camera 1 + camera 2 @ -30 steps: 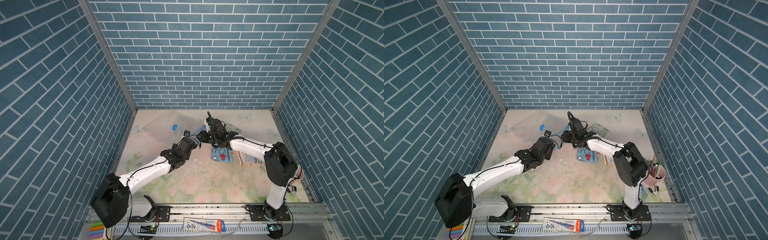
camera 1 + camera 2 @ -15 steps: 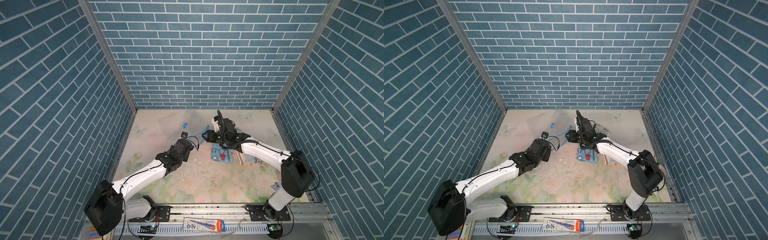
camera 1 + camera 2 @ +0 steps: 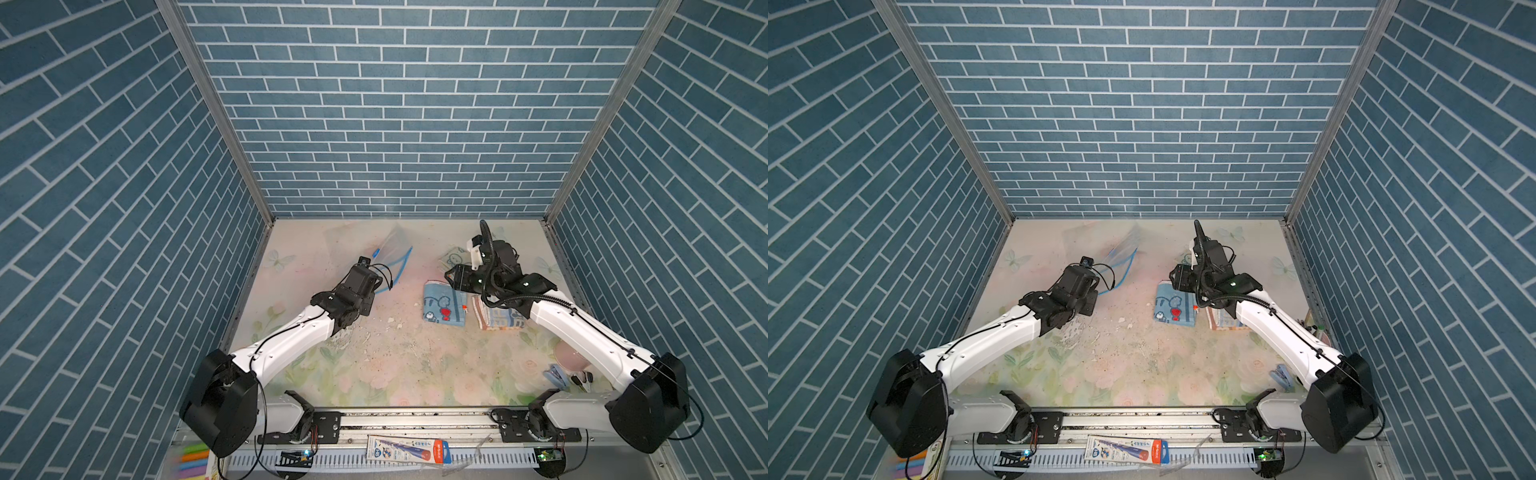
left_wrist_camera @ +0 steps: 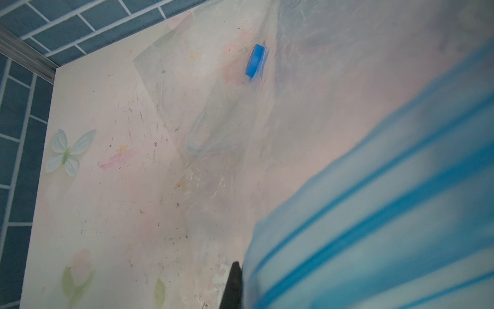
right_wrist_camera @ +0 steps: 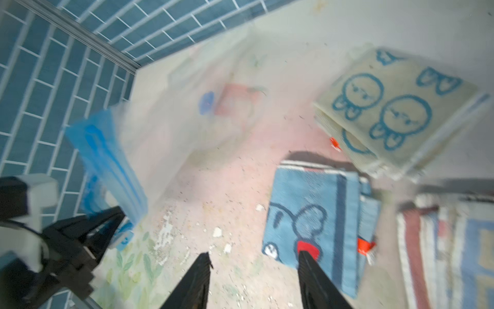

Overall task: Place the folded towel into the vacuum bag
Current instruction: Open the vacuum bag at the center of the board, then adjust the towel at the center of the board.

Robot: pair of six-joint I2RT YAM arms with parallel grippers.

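I see a clear, hazy bag with blue zip stripes and a blue cap. The blue towel has a white and red cartoon print, the cream towel has blue round-headed figures, and the striped towel is red, white and blue. The table is pale pink with green florals and butterflies; the walls are teal brick with white lines.

You have cream towel with blue cartoon figures just beyond right hand; striped towel close beside hand. White crumbs dot floral bench near hand. Pink pen cup well to the right of hand.
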